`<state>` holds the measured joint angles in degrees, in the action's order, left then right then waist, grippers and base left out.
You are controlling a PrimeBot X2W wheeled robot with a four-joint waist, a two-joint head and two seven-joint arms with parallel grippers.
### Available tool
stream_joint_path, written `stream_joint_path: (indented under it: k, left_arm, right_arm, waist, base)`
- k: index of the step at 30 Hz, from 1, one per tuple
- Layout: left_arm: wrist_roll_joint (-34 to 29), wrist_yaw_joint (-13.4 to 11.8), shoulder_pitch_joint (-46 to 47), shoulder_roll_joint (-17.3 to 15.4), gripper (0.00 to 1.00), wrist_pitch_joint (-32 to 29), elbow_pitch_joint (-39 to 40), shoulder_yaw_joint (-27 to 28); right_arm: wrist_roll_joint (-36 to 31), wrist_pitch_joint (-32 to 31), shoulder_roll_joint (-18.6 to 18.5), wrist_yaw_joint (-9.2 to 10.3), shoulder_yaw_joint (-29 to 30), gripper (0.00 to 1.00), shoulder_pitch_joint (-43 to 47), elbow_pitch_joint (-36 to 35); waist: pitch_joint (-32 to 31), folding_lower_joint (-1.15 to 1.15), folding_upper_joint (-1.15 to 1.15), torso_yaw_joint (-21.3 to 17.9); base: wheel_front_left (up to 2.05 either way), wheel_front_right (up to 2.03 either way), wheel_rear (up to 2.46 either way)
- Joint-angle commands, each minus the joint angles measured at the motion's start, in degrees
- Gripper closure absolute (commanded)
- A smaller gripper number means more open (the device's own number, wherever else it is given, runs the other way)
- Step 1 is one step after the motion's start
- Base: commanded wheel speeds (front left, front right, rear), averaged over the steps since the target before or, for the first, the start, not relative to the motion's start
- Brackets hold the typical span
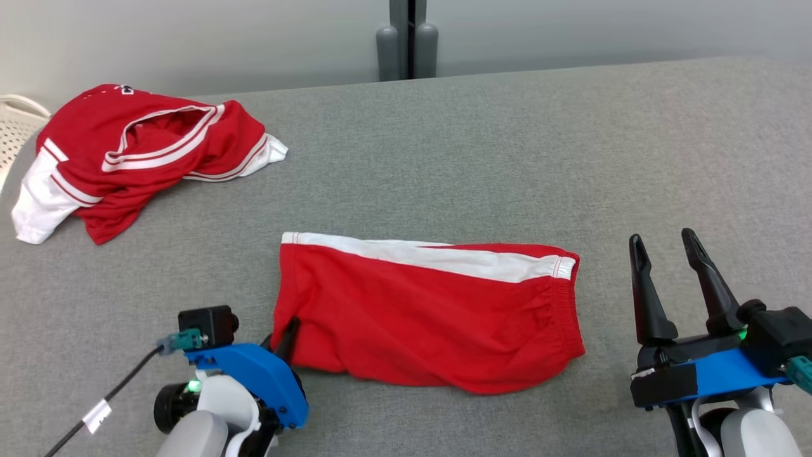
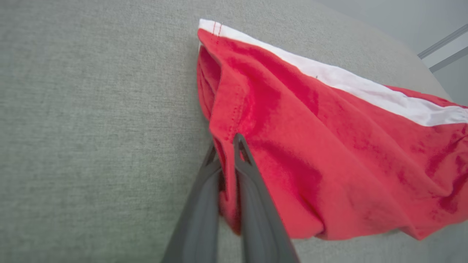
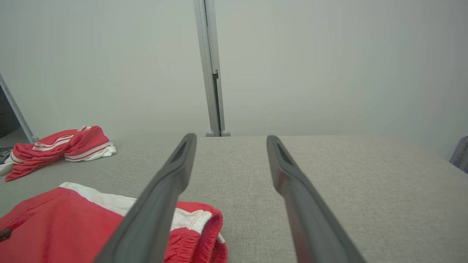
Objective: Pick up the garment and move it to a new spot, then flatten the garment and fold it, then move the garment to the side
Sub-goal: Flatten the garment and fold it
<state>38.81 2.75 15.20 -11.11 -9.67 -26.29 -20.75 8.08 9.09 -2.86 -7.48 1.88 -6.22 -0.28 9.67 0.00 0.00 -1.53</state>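
Garment (image 1: 425, 311), red shorts with a white band, lies flat near the front middle of your grey table (image 1: 507, 127). Your left end effector (image 2: 225, 146) is clamped on the left hem near the front corner, with red cloth pinched between its two fingers. Your right end effector (image 1: 663, 237) has its fingers spread wide and holds nothing. It sits just off the waistband end on the right, clear of the cloth. A second red and white garment (image 1: 139, 152) lies crumpled at the table's far left.

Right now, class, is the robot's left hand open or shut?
Shut: in the left wrist view the left hand pinches the hem of the red shorts.
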Motion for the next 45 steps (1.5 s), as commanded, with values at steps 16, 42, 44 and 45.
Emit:
stream_joint_path:
  k: [16,42,44,45]
  left_arm:
    - [-9.7,-3.6,-0.4,-0.4,0.00,19.8,1.4,-1.8]
    - [-10.4,-5.6,-0.9,-1.8,0.00,24.7,2.2,1.9]
    - [-10.3,-5.6,-1.0,-1.9,0.00,24.7,2.3,2.0]
    - [-10.3,-5.6,-1.0,-1.9,0.00,24.7,2.3,2.1]
  right_arm:
    - [-0.9,-2.2,0.0,-0.03,0.9,0.00,0.8,2.8]
    - [-4.5,-18.8,0.0,-0.03,2.0,0.00,-10.0,31.0]
    - [-3.8,-20.1,-0.1,-0.02,2.2,0.00,-11.7,34.2]
    - [-3.6,-20.8,-0.1,-0.03,2.4,0.00,-12.5,35.8]
  waist:
    - [-4.4,0.00,0.00,0.4]
    - [-4.8,0.00,0.00,6.5]
    - [-4.5,0.00,0.00,6.9]
    - [-4.4,0.00,0.00,7.1]
  base:
    - [0.00,0.00,0.00]
    - [0.00,0.00,0.00]
    - [0.00,0.00,0.00]
    - [0.00,0.00,0.00]
